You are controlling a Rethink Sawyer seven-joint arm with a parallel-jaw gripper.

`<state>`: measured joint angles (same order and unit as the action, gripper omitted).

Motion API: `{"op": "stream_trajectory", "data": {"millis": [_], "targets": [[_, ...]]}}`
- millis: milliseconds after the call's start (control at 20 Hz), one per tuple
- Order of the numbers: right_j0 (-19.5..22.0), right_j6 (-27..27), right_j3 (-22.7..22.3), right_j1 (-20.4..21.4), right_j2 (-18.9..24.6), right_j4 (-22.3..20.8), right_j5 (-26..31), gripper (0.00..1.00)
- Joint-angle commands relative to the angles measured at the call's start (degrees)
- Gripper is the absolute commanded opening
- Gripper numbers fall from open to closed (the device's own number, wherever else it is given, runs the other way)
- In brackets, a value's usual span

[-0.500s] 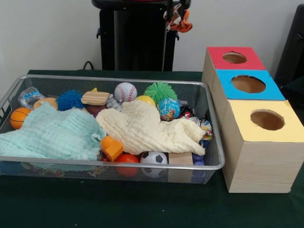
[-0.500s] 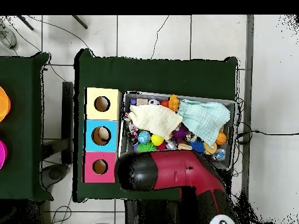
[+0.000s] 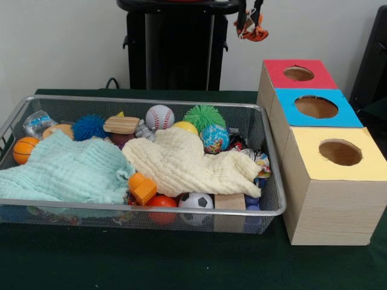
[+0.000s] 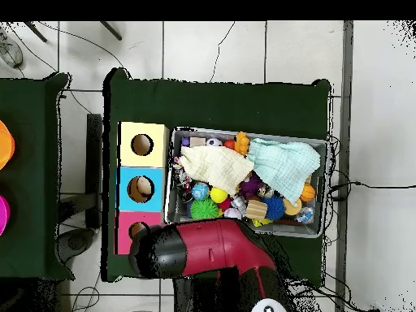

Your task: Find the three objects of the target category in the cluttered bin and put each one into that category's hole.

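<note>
Wire-mesh bin (image 3: pixel 266 208) of mixed toys on a green tabletop (image 3: pixel 181 266), three hole-topped boxes beside it.

Bin contents: mint cloth (image 3: pixel 66 172), cream cloth (image 3: pixel 181 160), baseball (image 3: pixel 159 116), green spiky ball (image 3: pixel 204 116), blue spiky ball (image 3: pixel 89 127), globe ball (image 3: pixel 214 138), soccer ball (image 3: pixel 196 201), small basketball (image 3: pixel 24 149), wooden block (image 3: pixel 230 202). Boxes in a row: red-topped box (image 3: pixel 299 74), blue-topped box (image 3: pixel 314 107), yellow-topped box (image 3: pixel 338 154). Gripper (image 3: pixel 251 23) at the upper edge above the red-topped box, its fingers closed on an orange striped toy (image 3: pixel 254 31); overhead, the arm (image 4: pixel 203 248) covers part of that box.
</note>
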<state>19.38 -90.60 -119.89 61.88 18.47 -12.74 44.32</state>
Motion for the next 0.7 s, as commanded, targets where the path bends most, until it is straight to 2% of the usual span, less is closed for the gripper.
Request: {"op": "stream_trajectory", "data": {"millis": [50,300,700], "targets": [[-5.0,-19.01,-3.81,-2.58,-5.13,2.47,-7.5,0.0],[-8.77,-20.79,-3.95,-4.72,-7.48,4.15,-10.7,0.0],[-15.43,-25.48,-4.52,-5.94,-10.18,8.11,-13.8,0.0]]}}
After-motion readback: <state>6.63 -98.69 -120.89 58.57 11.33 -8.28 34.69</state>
